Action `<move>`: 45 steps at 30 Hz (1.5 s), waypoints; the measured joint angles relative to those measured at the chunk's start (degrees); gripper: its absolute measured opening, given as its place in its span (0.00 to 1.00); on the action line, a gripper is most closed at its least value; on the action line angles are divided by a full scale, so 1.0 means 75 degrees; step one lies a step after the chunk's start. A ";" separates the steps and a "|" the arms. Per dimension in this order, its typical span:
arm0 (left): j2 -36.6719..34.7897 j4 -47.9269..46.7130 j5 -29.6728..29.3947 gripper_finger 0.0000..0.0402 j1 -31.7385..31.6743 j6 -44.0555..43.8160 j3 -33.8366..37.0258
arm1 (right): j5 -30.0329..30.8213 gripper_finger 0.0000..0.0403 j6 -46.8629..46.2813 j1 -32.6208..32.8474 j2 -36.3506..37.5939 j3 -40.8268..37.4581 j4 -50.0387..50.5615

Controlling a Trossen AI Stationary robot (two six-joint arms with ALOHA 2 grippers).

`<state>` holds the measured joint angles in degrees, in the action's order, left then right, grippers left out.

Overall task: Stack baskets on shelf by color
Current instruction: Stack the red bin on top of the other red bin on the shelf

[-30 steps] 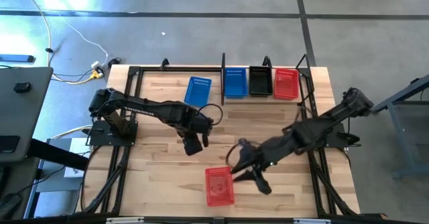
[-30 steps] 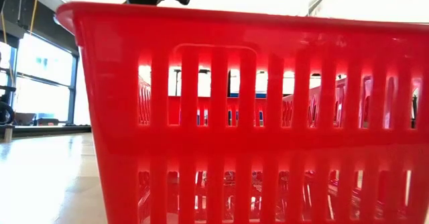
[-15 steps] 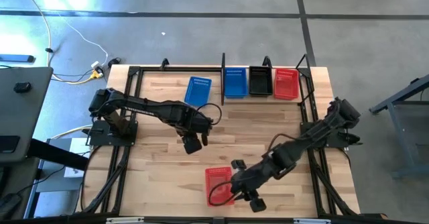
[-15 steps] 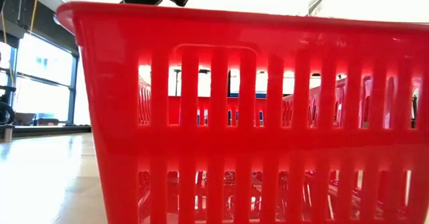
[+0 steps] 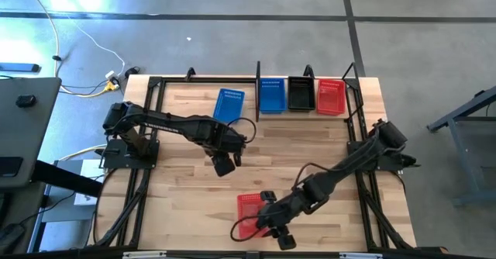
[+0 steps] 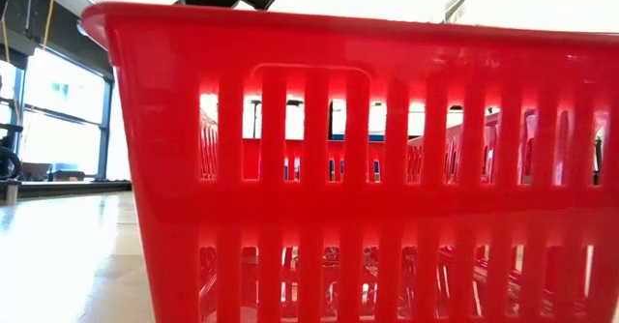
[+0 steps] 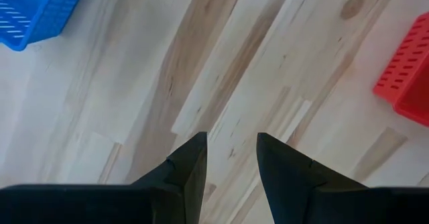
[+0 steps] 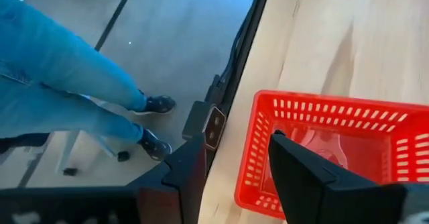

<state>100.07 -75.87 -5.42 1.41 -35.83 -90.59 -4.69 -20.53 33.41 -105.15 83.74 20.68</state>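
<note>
A red basket (image 5: 249, 211) stands on its base near the table's near edge and fills the low view (image 6: 368, 168). My right gripper (image 5: 271, 225) (image 8: 234, 167) is open above the basket's near end: one finger (image 8: 301, 174) is over the basket's inside, the other (image 8: 191, 174) is out past its end wall (image 8: 258, 150). My left gripper (image 5: 223, 164) (image 7: 231, 150) hangs open over bare wood at mid-table. The shelf (image 5: 310, 79) at the far edge holds a blue (image 5: 271, 94), a black (image 5: 301, 93) and a red basket (image 5: 331, 96). Another blue basket (image 5: 229, 104) sits on the table to the shelf's left.
A person's legs in jeans (image 8: 60, 70) stand on the floor just past the table's near edge. The black arm frames (image 5: 132, 154) run along both sides of the table. Bare wood (image 5: 178, 197) lies left of the red basket.
My right gripper has swung from the red basket's right side toward the near edge and the left, ending over the basket's near end. The basket has stayed in place.
</note>
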 joint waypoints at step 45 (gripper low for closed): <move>0.0000 -0.0001 -0.0100 0.30 -0.0093 0.0125 -0.0003 | 0.0369 0.06 -0.0883 0.0296 -0.1975 0.0005 0.0408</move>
<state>100.07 -75.88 -6.17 0.71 -34.90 -90.61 -1.92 -27.16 35.63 -119.96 83.78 23.74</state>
